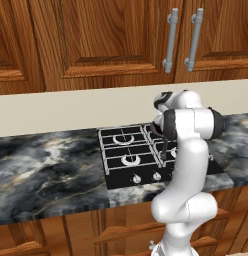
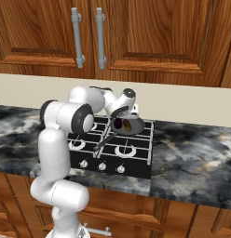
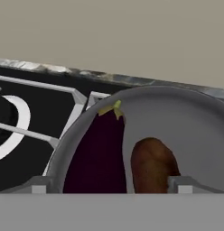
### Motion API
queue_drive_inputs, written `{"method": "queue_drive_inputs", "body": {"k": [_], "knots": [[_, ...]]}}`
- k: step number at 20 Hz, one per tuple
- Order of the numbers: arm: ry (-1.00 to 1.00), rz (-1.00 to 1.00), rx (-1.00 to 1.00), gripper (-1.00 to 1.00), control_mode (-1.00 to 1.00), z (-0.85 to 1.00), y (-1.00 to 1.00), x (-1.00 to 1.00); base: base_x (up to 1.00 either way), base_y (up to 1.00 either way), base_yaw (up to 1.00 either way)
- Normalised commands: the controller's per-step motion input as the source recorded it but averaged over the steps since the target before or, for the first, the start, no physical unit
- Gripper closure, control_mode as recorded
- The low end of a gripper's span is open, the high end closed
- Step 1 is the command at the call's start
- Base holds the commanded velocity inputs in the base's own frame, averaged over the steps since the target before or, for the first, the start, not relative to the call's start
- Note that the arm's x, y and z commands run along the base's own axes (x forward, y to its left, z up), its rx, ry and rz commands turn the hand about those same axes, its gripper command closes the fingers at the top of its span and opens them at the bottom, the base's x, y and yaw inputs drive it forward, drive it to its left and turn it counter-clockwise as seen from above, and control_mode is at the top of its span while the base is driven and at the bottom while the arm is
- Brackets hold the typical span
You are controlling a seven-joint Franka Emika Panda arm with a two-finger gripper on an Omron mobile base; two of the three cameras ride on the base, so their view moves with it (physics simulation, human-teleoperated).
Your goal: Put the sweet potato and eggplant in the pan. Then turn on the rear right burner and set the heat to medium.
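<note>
Hovering over pan (image 3: 186,117): gripper (image 3: 109,185) jaws apart, holding nothing. Eggplant (image 3: 98,158) and sweet potato (image 3: 152,164) lie side by side in the pan, which sits on the stove's (image 2: 136,158) rear right burner.

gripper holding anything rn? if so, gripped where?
Nothing held. The gripper is open just above the pan; the eggplant and sweet potato lie loose inside it, side by side.
</note>
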Motion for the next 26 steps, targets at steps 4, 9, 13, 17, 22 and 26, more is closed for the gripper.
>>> {"method": "queue_drive_inputs", "body": {"k": [4,9,13,17,22,26], "knots": [[-0.08,0.0,0.0,-1.0,-1.0,0.05,0.0,-0.31,0.0,0.0,0.0],[-0.07,0.0,0.0,-1.0,-1.0,0.22,0.0,-0.43,0.0,0.0,0.0],[-0.05,0.0,0.0,-1.0,-1.0,0.2,0.0,-0.49,0.0,0.0,0.0],[-0.01,0.0,0.0,-1.0,-1.0,0.06,0.0,-0.32,0.0,0.0,0.0],[-0.01,0.0,0.0,-1.0,-1.0,0.0,0.0,-0.3,0.0,0.0,0.0],[0.0,-0.04,0.0,-1.0,-1.0,0.0,-0.02,-0.47,0.0,0.0,0.0]]}}
